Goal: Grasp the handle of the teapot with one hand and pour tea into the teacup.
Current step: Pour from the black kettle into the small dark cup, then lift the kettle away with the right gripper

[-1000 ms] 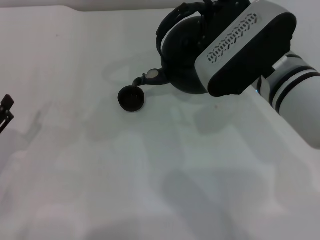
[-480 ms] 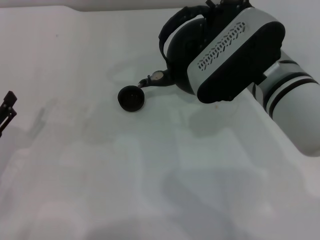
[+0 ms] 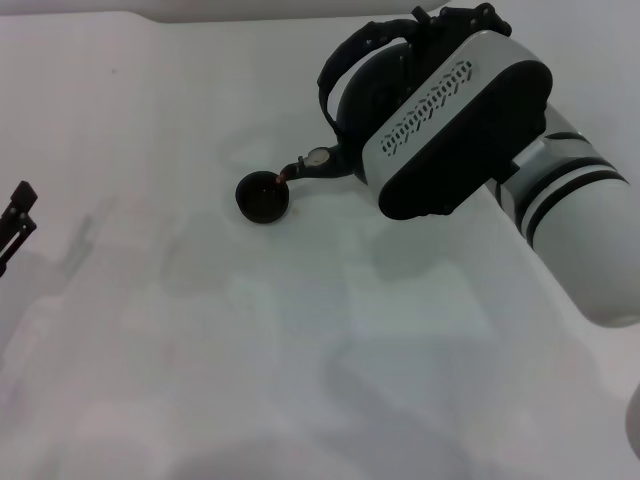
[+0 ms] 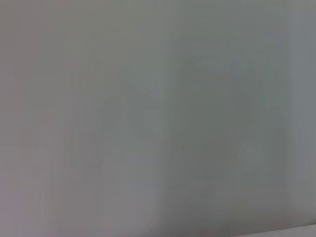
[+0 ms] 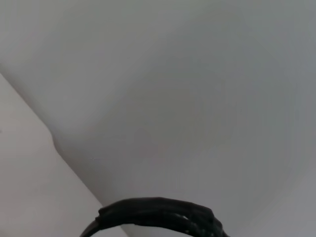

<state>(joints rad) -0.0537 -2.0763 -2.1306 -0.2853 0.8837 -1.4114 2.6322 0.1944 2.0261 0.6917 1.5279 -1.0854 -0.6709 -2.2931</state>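
The matte-black teapot [image 3: 358, 100] hangs in the air at the back right, tilted to the left. Its short spout [image 3: 316, 160] with the pale round spot points down at the teacup [image 3: 263, 198]. A thin reddish stream of tea runs from the spout tip into the small dark cup, which stands on the white table. My right gripper [image 3: 445, 18] is shut on the arched black handle [image 3: 345, 50], mostly hidden behind the wrist housing. The handle also shows in the right wrist view [image 5: 158, 217]. My left gripper [image 3: 15, 215] is parked at the far left edge.
The white table [image 3: 250, 350] spreads around the cup with nothing else on it. My right forearm [image 3: 560, 220] reaches in over the right side. The left wrist view shows mostly the plain grey backdrop beyond the table.
The teapot has tipped further to the left and its spout has come down to the cup's rim. Reddish tea now shows at the spout tip. The left arm barely moved.
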